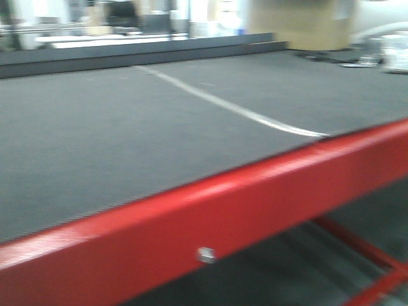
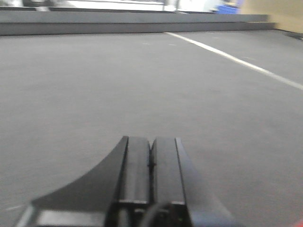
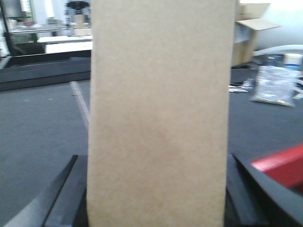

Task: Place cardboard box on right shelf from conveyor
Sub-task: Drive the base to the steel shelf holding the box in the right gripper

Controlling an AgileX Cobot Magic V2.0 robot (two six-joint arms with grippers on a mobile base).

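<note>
A plain tan cardboard box (image 3: 161, 113) fills the middle of the right wrist view, standing tall between the dark fingers (image 3: 71, 194) of my right gripper (image 3: 158, 189), which is shut on its two sides. Behind it lies the dark grey conveyor (image 3: 42, 127) with a white seam line. In the left wrist view my left gripper (image 2: 151, 151) is shut, its fingers pressed together with nothing between them, low over the conveyor (image 2: 85, 90). The front view shows the conveyor (image 1: 127, 127) and neither gripper. The right shelf is out of view.
A red steel frame rail (image 1: 255, 210) runs along the conveyor's near edge, with a red corner (image 3: 279, 165) at the right. A raised grey ledge (image 1: 127, 57) bounds the far side. Open cartons (image 3: 246, 38) and a clear plastic package (image 3: 274, 85) sit at the far right.
</note>
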